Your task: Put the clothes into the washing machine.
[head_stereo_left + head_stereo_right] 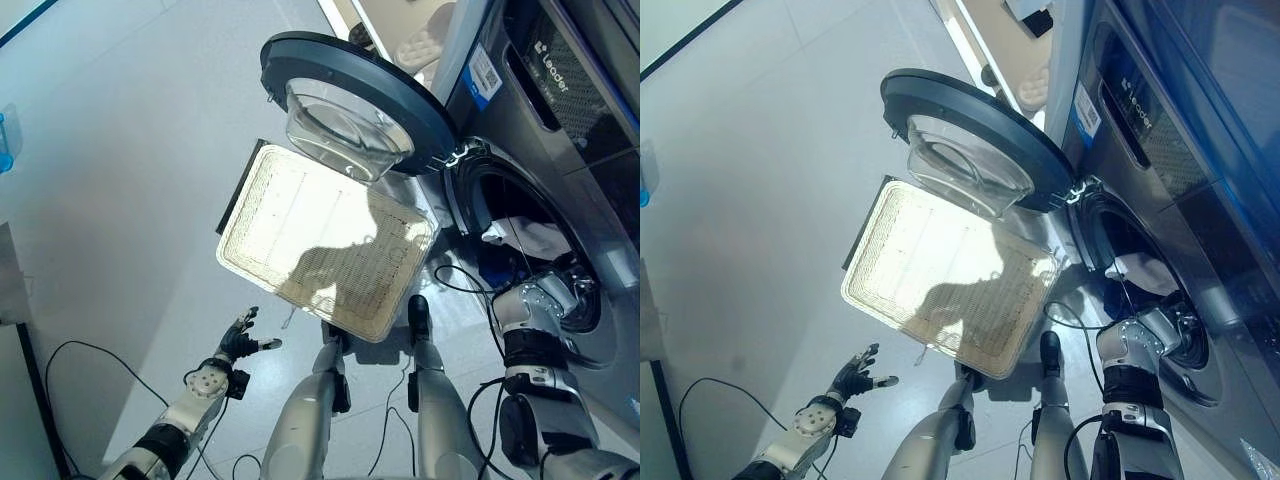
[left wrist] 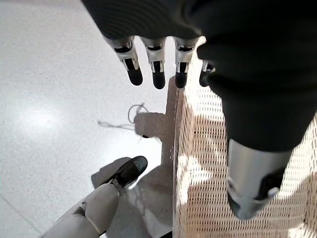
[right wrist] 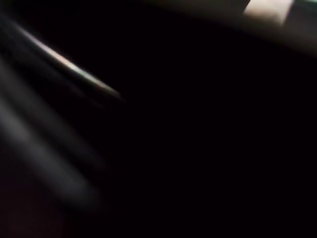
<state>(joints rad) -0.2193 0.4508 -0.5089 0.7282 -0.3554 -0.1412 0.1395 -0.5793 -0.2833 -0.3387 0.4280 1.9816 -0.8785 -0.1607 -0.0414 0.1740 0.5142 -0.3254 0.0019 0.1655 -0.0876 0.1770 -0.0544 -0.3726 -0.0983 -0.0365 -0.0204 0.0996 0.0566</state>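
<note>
Right hand (image 1: 560, 283) reaches inside the washing machine (image 1: 560, 130) drum beside white clothes (image 1: 520, 236); grip indeterminable. Left hand (image 2: 163, 54), fingers relaxed, hangs near the wicker basket (image 1: 320, 240).

Left robot hand (image 1: 238, 343): lower left of the frame, arm entering from the bottom edge, fingers (image 2: 132, 69) straight and spread, thumb apart, holding nothing. Right arm: enters at lower right, extends upward; its robot hand's fingers are hidden from view.
</note>
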